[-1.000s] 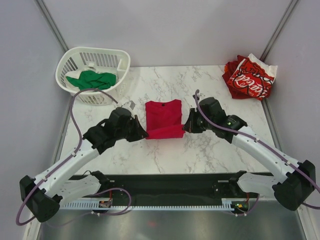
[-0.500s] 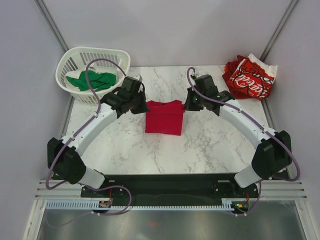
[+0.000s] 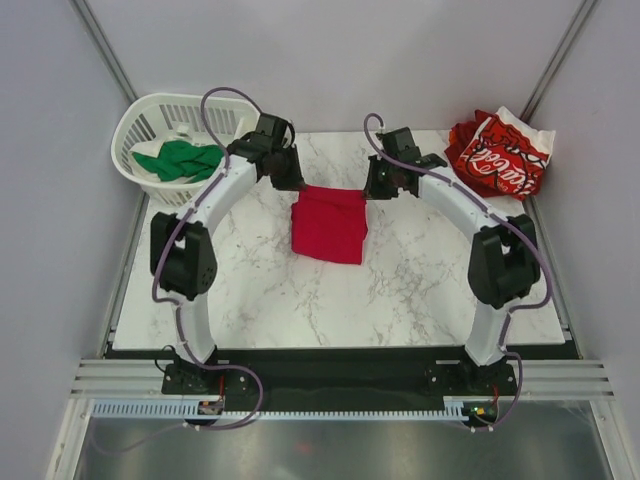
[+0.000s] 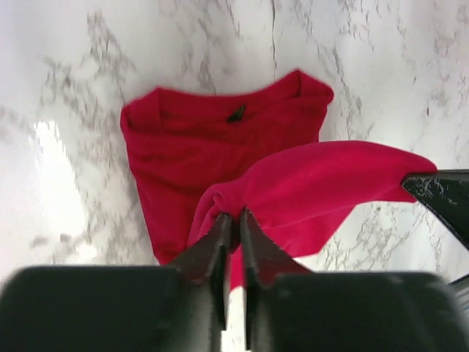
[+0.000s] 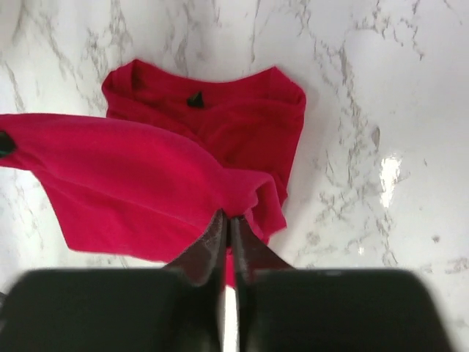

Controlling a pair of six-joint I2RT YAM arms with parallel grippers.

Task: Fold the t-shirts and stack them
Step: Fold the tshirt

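From the top, a white marble tabletop (image 3: 420,280) is boxed in by grey walls (image 3: 330,60). The crimson tee (image 3: 328,225) is laid mid-table, a fold at its far end pinched by the left gripper (image 3: 291,181) and right gripper (image 3: 374,188). The green tee (image 3: 180,160) is kept in the white basket (image 3: 150,112) far left; the red-and-white tee (image 3: 498,155) is bunched far right. Left wrist cam: jaws clamped on a red fold over glossy marble. Right wrist cam: same deal, above the collar.
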